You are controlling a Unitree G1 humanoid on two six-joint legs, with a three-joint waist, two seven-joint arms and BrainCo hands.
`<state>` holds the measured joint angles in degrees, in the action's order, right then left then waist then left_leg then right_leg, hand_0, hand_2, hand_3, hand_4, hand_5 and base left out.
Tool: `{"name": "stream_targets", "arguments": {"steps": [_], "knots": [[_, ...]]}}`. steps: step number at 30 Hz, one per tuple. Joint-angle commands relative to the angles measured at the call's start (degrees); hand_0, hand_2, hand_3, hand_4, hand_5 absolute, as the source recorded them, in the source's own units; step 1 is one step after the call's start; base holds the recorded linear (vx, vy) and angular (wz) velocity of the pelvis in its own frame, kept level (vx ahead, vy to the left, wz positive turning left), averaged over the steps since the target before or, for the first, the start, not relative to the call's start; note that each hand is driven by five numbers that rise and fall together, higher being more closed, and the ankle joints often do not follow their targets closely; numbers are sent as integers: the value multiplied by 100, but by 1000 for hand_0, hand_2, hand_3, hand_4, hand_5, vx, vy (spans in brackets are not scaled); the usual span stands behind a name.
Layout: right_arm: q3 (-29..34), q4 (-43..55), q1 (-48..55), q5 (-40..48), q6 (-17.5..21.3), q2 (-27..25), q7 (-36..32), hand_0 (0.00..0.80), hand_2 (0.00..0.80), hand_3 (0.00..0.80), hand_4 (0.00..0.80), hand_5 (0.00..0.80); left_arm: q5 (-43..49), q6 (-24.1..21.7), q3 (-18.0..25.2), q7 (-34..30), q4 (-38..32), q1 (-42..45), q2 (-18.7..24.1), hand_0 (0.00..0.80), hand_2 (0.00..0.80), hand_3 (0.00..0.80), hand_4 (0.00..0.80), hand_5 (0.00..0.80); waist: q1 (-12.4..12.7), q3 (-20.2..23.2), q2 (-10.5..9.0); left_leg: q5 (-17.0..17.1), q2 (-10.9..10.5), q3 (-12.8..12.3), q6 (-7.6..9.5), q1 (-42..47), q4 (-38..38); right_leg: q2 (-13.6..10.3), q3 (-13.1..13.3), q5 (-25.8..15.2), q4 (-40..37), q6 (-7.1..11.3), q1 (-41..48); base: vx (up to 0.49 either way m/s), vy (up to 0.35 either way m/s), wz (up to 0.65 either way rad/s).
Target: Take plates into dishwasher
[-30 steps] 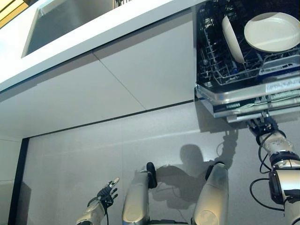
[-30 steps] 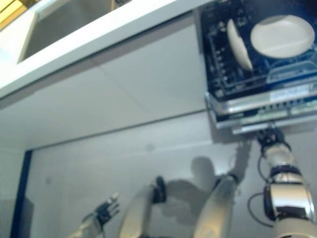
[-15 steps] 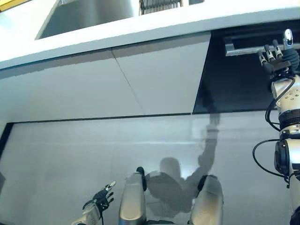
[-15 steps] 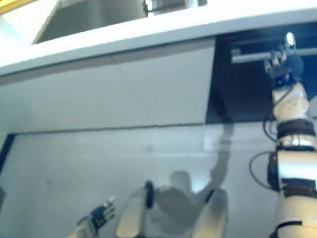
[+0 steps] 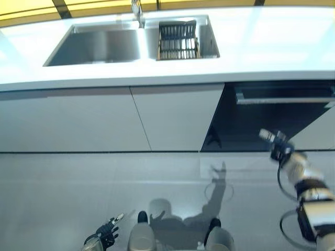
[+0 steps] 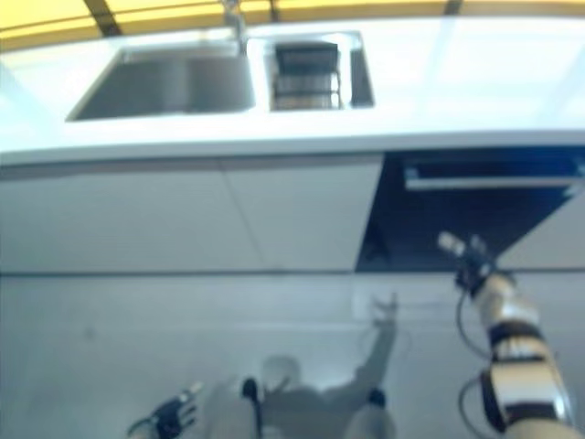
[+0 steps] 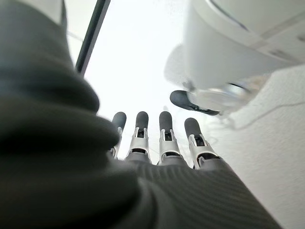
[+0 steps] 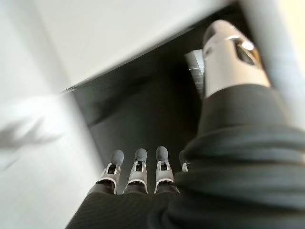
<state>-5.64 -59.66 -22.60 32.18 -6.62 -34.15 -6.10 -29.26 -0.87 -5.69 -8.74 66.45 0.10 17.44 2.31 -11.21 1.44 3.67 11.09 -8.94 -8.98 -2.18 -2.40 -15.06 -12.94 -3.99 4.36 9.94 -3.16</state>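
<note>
No plate shows in any view. The dishwasher (image 5: 251, 123) is a dark front under the counter at the right, with a silver handle bar (image 5: 285, 98) along its top. My right hand (image 5: 276, 145) hangs free in front of it, below the handle, fingers (image 8: 137, 172) straight and holding nothing; the dark front (image 8: 143, 114) shows past them. My left hand (image 5: 104, 235) is low over the floor at the lower left, fingers (image 7: 164, 136) straight and empty.
A white counter (image 5: 272, 42) runs across the top with a steel sink (image 5: 99, 47), a tap (image 5: 137, 10) and a small dark rack (image 5: 178, 42) in the basin beside it. Pale cabinet doors (image 5: 131, 120) stand left of the dishwasher. Grey floor lies below.
The camera has tilted up. The pulled-out rack with two plates no longer shows; the dark front is closed. My right hand has left the handle bar and moved up.
</note>
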Motion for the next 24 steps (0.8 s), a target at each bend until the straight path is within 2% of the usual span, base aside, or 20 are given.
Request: {"name": "stream_targets", "arguments": {"steps": [1, 4, 6, 7, 9, 13, 14, 15, 16, 17, 21, 24], "knots": [[-183, 127, 95, -861, 371, 313, -141, 0, 0, 0, 0, 0, 852, -323, -283, -132, 344, -229, 254, 0, 0, 0, 0, 0, -84, 209, -241, 269, -139, -279, 246, 323, 613, 39, -177, -384, -688, -43, 399, 8, 51, -9], [-449, 126, 886, -1427, 610, 896, 128, 0, 0, 0, 0, 0, 1134, -28, -521, -176, 523, -334, 137, 0, 0, 0, 0, 0, -182, 448, -285, 228, -151, -349, 220, 339, 740, 83, -289, -465, -936, 14, 459, -38, 47, -7], [-546, -116, 1196, -1665, 583, 1330, 471, 0, 0, 0, 0, 0, 1311, 87, -595, -158, 647, -414, 37, 0, 0, 0, 0, 0, -267, 543, -310, 184, -165, -425, 274, 403, 740, 138, -266, -419, -898, -28, 499, -30, 29, -11], [-566, -240, 1373, -1750, 486, 1549, 775, 0, 0, 0, 0, 0, 1422, 301, -613, -181, 686, -443, -18, 0, 0, 0, 0, 0, -306, 581, -320, 156, -179, -427, 312, 447, 740, 163, -244, -384, -861, -45, 522, 3, 14, -7], [-605, -564, 1565, -2271, 582, 1825, 1162, 0, 0, 0, 0, 0, 1679, 466, -683, -144, 809, -495, -152, 0, 0, 0, 0, 0, -366, 648, -323, 114, -158, -473, 321, 522, 740, 163, -265, -354, -882, -60, 601, 0, 0, 0], [-631, -1035, 1805, -2405, 191, 2240, 1922, 0, 0, 0, 0, 0, 1800, 423, -910, 5, 918, -583, -509, 0, 0, 0, 0, 0, -447, 765, -284, 39, -171, -484, 350, 629, 740, 185, -222, -311, -925, -53, 722, 17, 9, -4], [-630, -1035, 1806, -2406, 191, 2240, 1924, 0, 0, 0, 0, 0, 1800, 421, -912, 6, 920, -583, -510, 0, 0, 0, 0, 0, -445, 763, -284, 38, -171, -484, 350, 633, 740, 185, -222, -310, -926, -53, 726, 0, 0, 0], [-695, -1116, 1867, -2534, 12, 2363, 1726, 0, 0, 0, 0, 0, 2161, 336, -1085, -124, 878, -599, -637, 0, 0, 0, 0, 0, -461, 789, -264, 13, -182, -500, 365, 676, 740, 175, -236, -296, -925, -52, 771, 0, 0, 0], [-750, -1129, 1874, -2701, 11, 2396, 1779, 0, 0, 0, 0, 0, 2165, 307, -1197, -108, 863, -591, -673, 0, 0, 0, 0, 0, -459, 800, -255, 6, -191, -487, 370, 695, 740, 171, -235, -291, -927, -45, 794, 0, 0, 0], [-878, -1097, 1865, -3102, 19, 2391, 1827, 0, 0, 0, 0, 0, 2098, 306, -1226, -70, 831, -587, -697, 0, 0, 0, 0, 0, -460, 800, -255, -15, -198, -478, 374, 719, 740, 170, -230, -282, -929, -28, 813, 0, 0, 0], [-1336, -903, 1769, -3952, 49, 2225, 1634, 0, 0, 0, 0, 0, 1794, 432, -1228, 22, 677, -577, -578, 0, 0, 0, 0, 0, -414, 806, -283, -56, -230, -429, 391, 774, 740, 169, -214, -251, -935, -18, 869, 2, -6, -7], [-1527, -798, 1779, -4013, 91, 2193, 1471, 0, 0, 0, 0, 0, 1775, 439, -1193, -8, 617, -560, -501, 0, 0, 0, 0, 0, -393, 808, -292, -49, -228, -407, 391, 773, 740, 167, -214, -245, -927, -13, 875, 0, 0, 0]]}}
